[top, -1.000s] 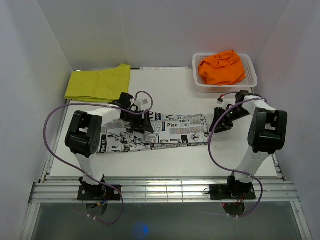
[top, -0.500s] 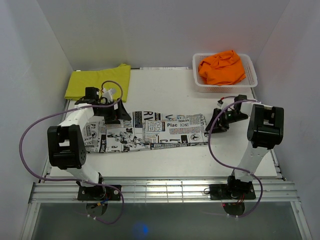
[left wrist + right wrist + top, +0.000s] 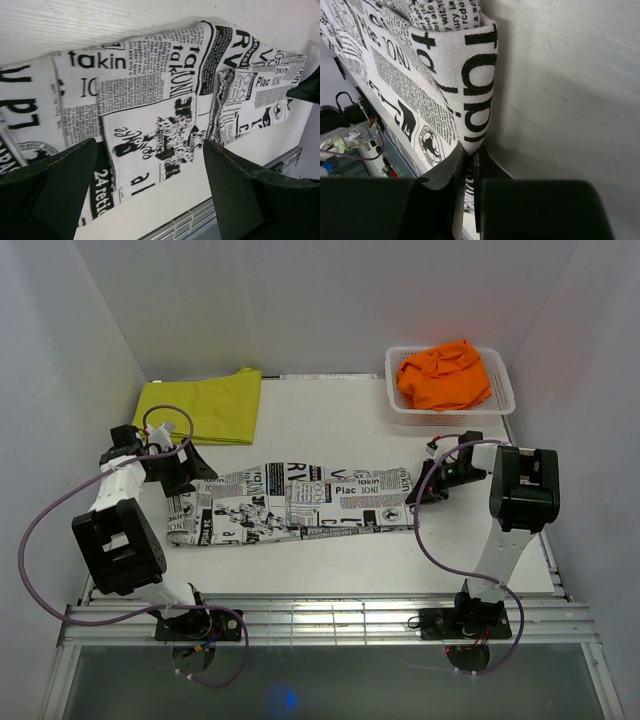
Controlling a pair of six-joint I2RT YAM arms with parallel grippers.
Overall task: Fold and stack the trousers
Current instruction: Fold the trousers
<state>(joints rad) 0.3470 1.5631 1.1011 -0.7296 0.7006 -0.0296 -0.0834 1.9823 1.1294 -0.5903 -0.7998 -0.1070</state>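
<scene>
In the middle of the white table [image 3: 330, 425] lie the newsprint trousers [image 3: 300, 502], white cloth crowded with black headlines and drawings, spread flat as one long band. Their long axis runs left to right across the table, the left end a little nearer the arm bases than the right. The yellow trousers [image 3: 200, 408] lie flat at the far left corner, well apart from the printed pair. At the far right corner stands a white lattice basket [image 3: 505, 400] with the orange trousers [image 3: 445, 375] heaped in it, crumpled. The left gripper [image 3: 150, 165] hangs over the band's left end with its jaws spread wide, holding nothing. The right gripper [image 3: 470, 165] is pinched tight on the folded edge at the right end.
</scene>
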